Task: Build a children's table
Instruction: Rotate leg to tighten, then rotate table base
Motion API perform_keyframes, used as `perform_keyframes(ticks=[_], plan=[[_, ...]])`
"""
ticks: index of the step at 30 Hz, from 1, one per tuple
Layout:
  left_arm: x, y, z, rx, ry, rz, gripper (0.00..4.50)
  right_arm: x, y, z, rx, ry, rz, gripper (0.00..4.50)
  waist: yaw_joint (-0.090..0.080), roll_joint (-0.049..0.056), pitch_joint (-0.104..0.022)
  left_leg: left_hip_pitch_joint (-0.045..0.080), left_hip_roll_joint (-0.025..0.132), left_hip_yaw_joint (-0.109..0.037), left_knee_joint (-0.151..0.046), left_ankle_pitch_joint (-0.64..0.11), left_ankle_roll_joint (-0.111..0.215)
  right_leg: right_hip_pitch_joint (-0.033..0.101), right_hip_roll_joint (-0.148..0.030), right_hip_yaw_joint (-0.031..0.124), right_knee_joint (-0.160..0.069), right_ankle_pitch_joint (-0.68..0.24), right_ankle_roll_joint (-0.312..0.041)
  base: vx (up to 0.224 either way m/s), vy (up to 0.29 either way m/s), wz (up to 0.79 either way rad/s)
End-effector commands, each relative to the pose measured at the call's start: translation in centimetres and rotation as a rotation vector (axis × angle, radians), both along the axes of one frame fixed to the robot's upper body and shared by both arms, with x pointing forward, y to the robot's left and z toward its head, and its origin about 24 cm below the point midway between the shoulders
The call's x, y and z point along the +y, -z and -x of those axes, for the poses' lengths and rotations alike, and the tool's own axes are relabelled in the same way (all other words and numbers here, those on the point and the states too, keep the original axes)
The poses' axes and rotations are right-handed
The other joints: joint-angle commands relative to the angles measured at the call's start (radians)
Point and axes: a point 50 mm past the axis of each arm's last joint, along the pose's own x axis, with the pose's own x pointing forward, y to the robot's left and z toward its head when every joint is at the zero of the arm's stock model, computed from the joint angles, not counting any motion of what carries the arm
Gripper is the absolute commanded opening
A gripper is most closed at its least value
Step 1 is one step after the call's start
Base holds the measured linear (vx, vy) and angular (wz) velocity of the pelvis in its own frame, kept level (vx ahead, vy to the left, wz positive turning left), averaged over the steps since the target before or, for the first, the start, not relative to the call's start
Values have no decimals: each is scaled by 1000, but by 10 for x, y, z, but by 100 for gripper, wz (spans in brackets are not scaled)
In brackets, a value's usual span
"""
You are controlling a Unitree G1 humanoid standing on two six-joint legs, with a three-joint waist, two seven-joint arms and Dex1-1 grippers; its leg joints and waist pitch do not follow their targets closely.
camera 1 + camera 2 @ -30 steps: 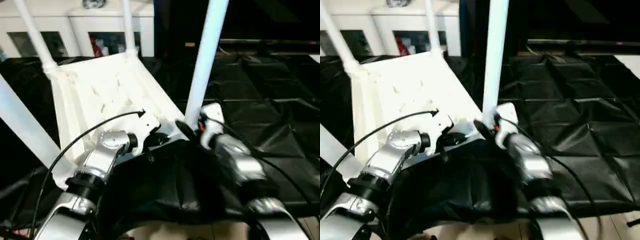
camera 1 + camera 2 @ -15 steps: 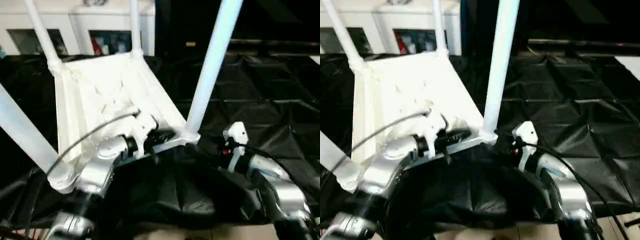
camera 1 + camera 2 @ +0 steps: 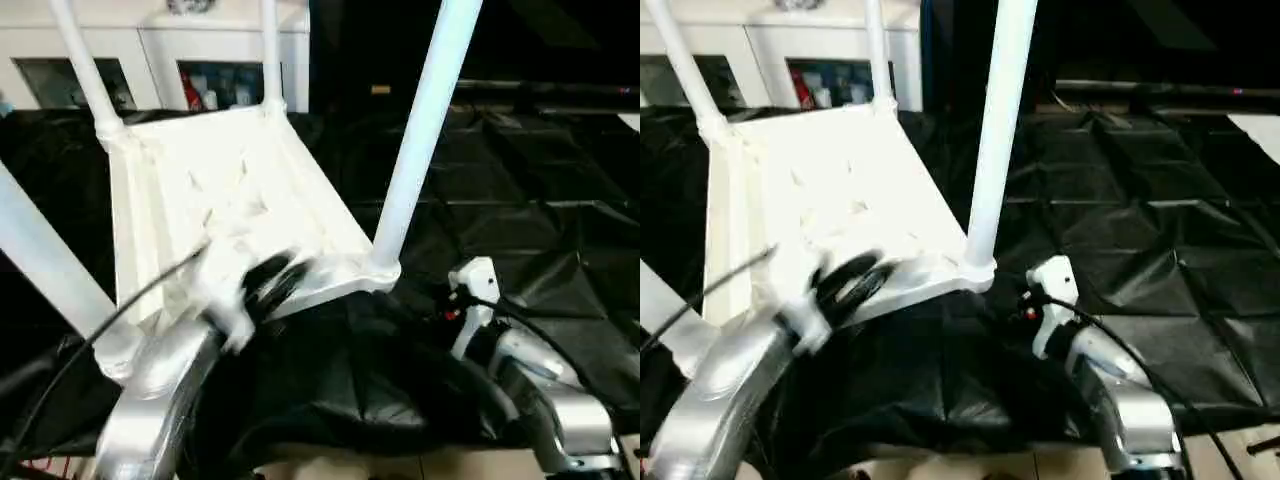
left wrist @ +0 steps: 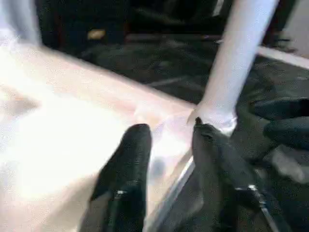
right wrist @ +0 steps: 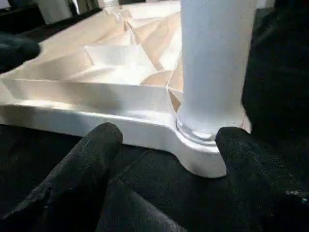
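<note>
The children's table lies upside down, its white ribbed top [image 3: 230,200] facing up on black cloth. Its tube legs stand up from the corner sockets, the near right leg [image 3: 420,130] tallest in view and the near left leg [image 3: 40,260] slanting past the picture's edge. My left gripper [image 4: 169,130] is blurred at the top's near edge, open, its fingers [image 4: 130,159] a little apart over the rim. My right gripper [image 5: 170,131] is open just in front of the near right corner socket [image 5: 203,145], one finger to each side, apart from it.
A white cabinet [image 3: 180,50] with glass doors stands behind the table. Black creased cloth [image 3: 540,200] covers the surface to the right and front. A strip of light floor [image 3: 350,465] shows at the near edge.
My left gripper has opened off the top's near rim and its arm has swung higher and left. My right gripper drew back from the near right leg's base.
</note>
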Motion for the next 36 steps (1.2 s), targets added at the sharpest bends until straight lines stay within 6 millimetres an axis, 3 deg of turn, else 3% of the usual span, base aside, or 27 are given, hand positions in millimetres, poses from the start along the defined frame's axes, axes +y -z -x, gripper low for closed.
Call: perform_keyframes(ticks=[1, 3, 4, 6, 7, 8, 14, 16, 17, 18, 21, 27, 30, 36], plan=[[2, -4, 8, -6, -23, 14, 206, 0, -3, 1, -13, 16, 12, 360, -5, -3, -47, -1, 18, -3, -75, -371, 15, 34, -31, 37, -105, -436, -72, 0, 0, 0], [6, 0, 19, 19, -55, 19, 212, 3, -2, 3, -5, 19, 10, 360, -3, 0, -48, 5, 17, -2, -74, -385, 12, 29, -29, 38, -108, -450, -61, 0, 0, 0], [8, 2, 23, 25, -63, 17, 215, 4, -1, 4, -1, 13, 9, 360, -5, 6, -46, 1, 16, -4, -77, -393, 9, 31, -29, 37, -109, -456, -56, 0, 0, 0], [14, 8, 34, 60, -33, 17, 239, 11, -1, 3, 3, -22, -1, 360, -6, 2, -48, 6, 16, -4, -75, -403, 7, 29, -28, 38, -112, -459, -50, 0, 0, 0], [14, 8, 34, 60, -33, 17, 250, 11, -1, 3, 3, -22, -1, 360, -7, 9, -47, 6, 15, -4, -76, -409, 6, 28, -27, 38, -114, -458, -49, 0, 0, 0], [14, 8, 35, 62, -32, 18, 254, 12, -1, 3, 3, -24, 1, 360, -9, 7, -46, 4, 14, -5, -77, -410, 5, 29, -25, 38, -113, -459, -47, 0, 0, 0], [32, 22, 51, 144, 18, 19, 294, 23, 1, -27, -7, -3, 44, 360, -15, 12, -49, 4, 13, -6, -77, -406, -6, 30, -26, 38, -104, -421, -72, 0, 0, 0], [39, 25, 55, 154, 12, 15, 303, 24, 1, -36, -15, 19, 47, 360, -23, 11, -50, 4, 13, -6, -78, -404, -10, 31, -27, 37, -102, -418, -81, 0, 0, 0], [46, 28, 59, 162, 8, 10, 329, 25, 0, -45, -22, 44, 51, 360, -26, 4, -52, 10, 12, -4, -74, -406, -8, 26, -27, 39, -102, -404, -91, 0, 0, 0], [47, 28, 59, 162, 8, 10, 329, 25, 0, -46, -23, 47, 52, 360, -28, 7, -51, 7, 12, -5, -75, -407, -8, 28, -26, 38, -99, -402, -97, 0, 0, 0], [58, 31, 65, 172, 8, 9, 341, 23, -1, -60, -18, 102, 31, 360, -30, 2, -53, 9, 14, -3, -74, -400, -6, 30, -27, 39, -96, -382, -107, 0, 0, 0], [78, 42, 78, 195, 18, 14, 381, 15, 0, -86, -16, 196, 86, 360, -32, 5, -54, 11, 14, 1, -74, -391, -9, 31, -28, 40, -90, -346, -133, 0, 0, 0], [89, 47, 85, 195, 5, 22, 418, 1, 0, -99, -21, 306, 111, 360, -26, 4, -59, 15, 15, 3, -72, -377, -10, 33, -30, 40, -86, -320, -143, 0, 0, 0], [120, 49, 87, 168, -45, 18, 439, -13, 1, -104, -21, 351, 97, 360, -27, 1, -58, 16, 15, 4, -71, -394, -2, 34, -27, 40, -85, -326, -144, 0, 0, 0]])
